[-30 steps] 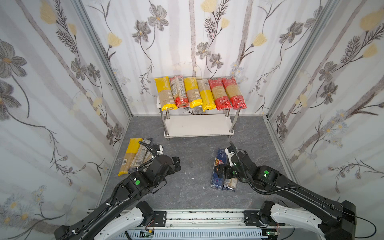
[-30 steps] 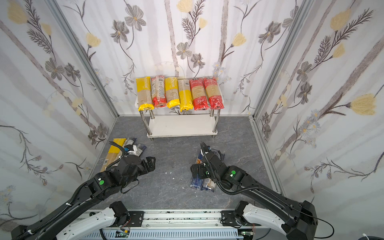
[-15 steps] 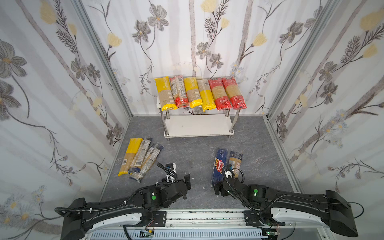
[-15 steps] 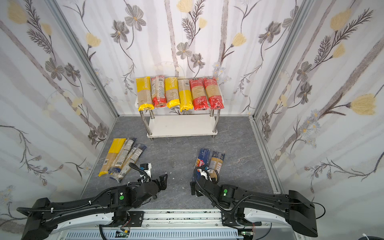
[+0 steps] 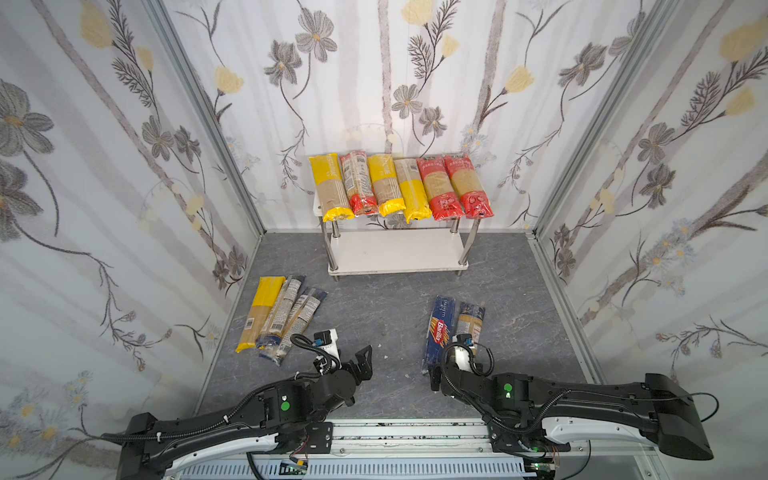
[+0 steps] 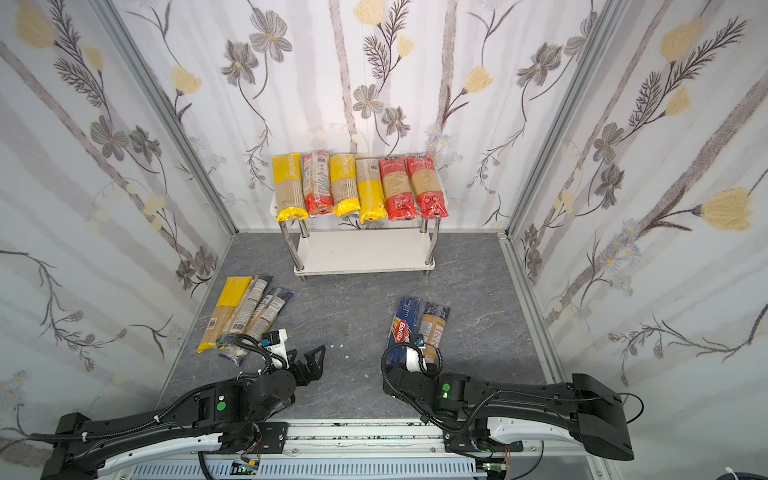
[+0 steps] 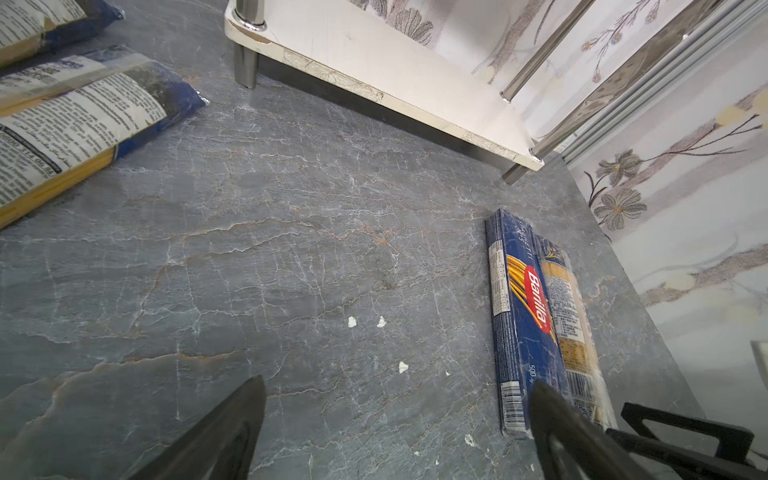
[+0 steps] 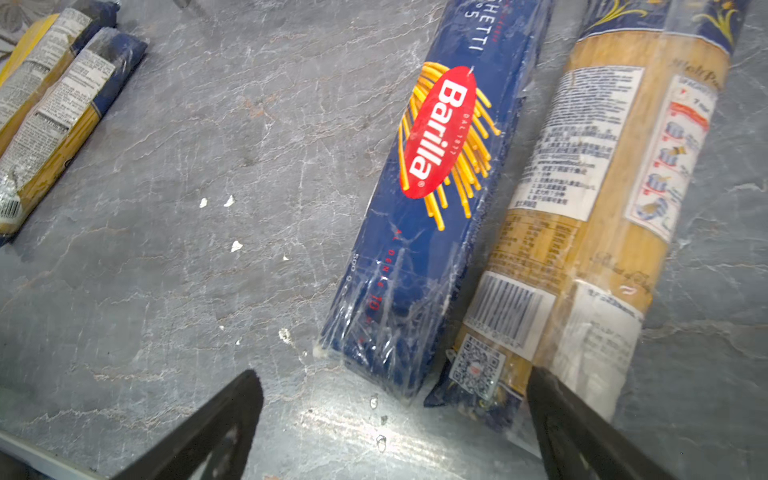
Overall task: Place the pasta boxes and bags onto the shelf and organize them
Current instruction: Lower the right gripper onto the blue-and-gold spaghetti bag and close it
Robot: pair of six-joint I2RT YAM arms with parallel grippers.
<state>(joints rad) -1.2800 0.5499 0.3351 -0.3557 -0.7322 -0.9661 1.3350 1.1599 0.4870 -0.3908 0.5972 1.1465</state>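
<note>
On the top board of the shelf (image 5: pixel 395 253), six bags (image 5: pixel 401 187) are lying side by side. On the floor (image 5: pixel 374 307) before the shelf, three bags (image 5: pixel 278 316) are lying leftward and the Barilla box (image 5: pixel 438 328) beside a lone bag (image 5: pixel 469 324) rightward. The left gripper (image 7: pixel 395 395) and right gripper (image 8: pixel 395 390) are hovering, jaws spread, holding nothing.

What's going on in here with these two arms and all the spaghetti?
Two robot arms are hovering before a small shelf with pasta. Six packs lie side by side on its top board. On the floor, three bags wait at the left, a blue Barilla box and another bag at the right. The left gripper and right gripper are open and hold nothing; the right one hovers by the box's near end.
</note>
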